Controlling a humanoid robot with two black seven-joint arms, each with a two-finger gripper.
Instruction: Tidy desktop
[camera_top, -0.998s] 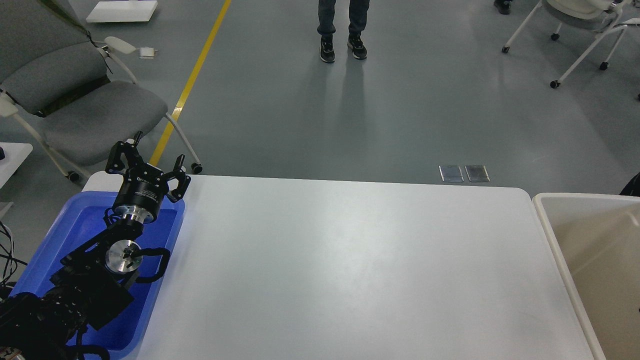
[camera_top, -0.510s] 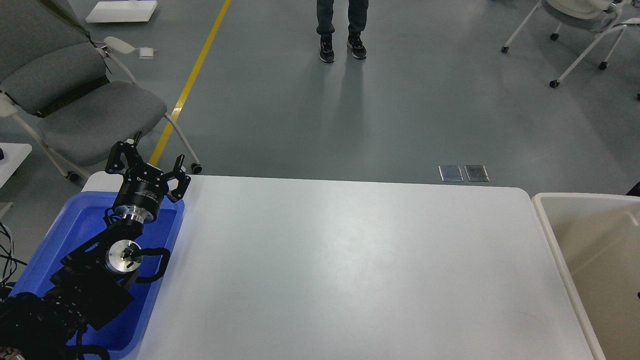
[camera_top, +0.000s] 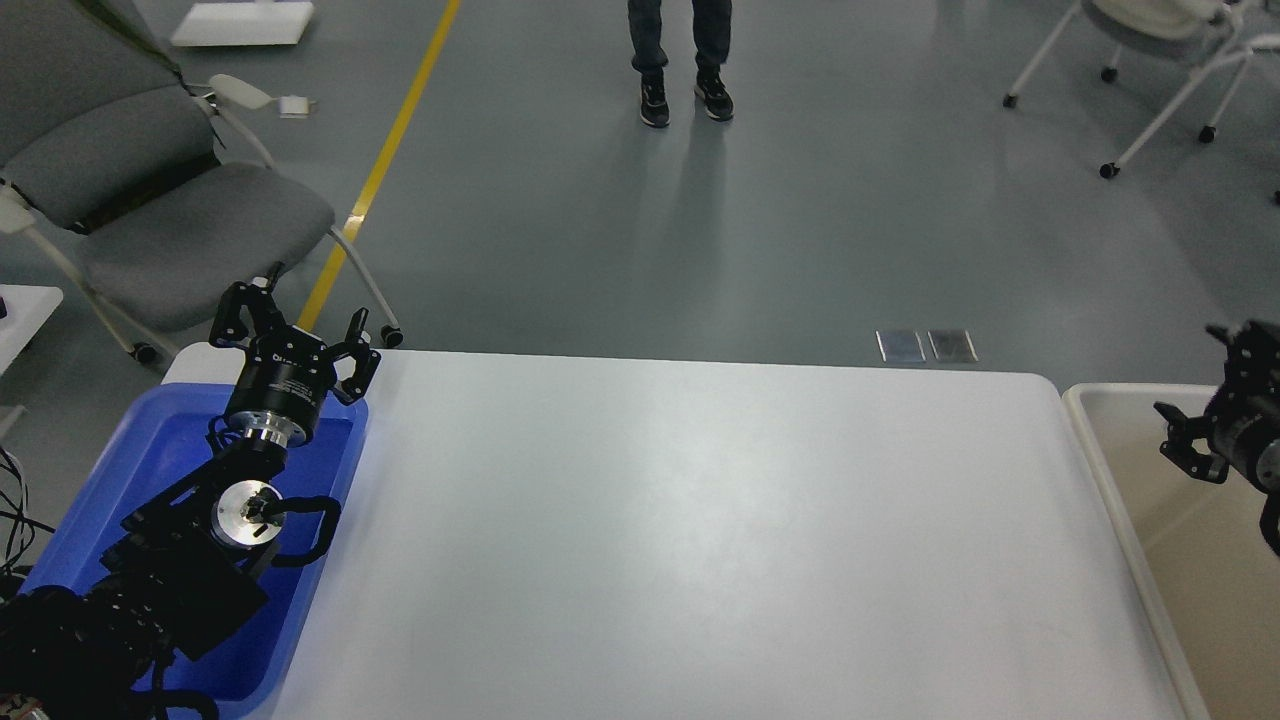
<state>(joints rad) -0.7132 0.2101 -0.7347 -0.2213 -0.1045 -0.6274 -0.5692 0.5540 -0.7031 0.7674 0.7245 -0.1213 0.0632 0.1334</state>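
The table (camera_top: 700, 520) looks bare. The left gripper (camera_top: 296, 334) hangs open and empty over the blue tray (camera_top: 150, 440). The right gripper (camera_top: 1200, 400), over the beige bin (camera_top: 1100, 420), also looks open; both should retreat slowly, clear of the rims.

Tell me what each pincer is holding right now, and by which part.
Nothing. The left pincer is open and empty above the blue tray; the right pincer is open and empty over the beige bin.
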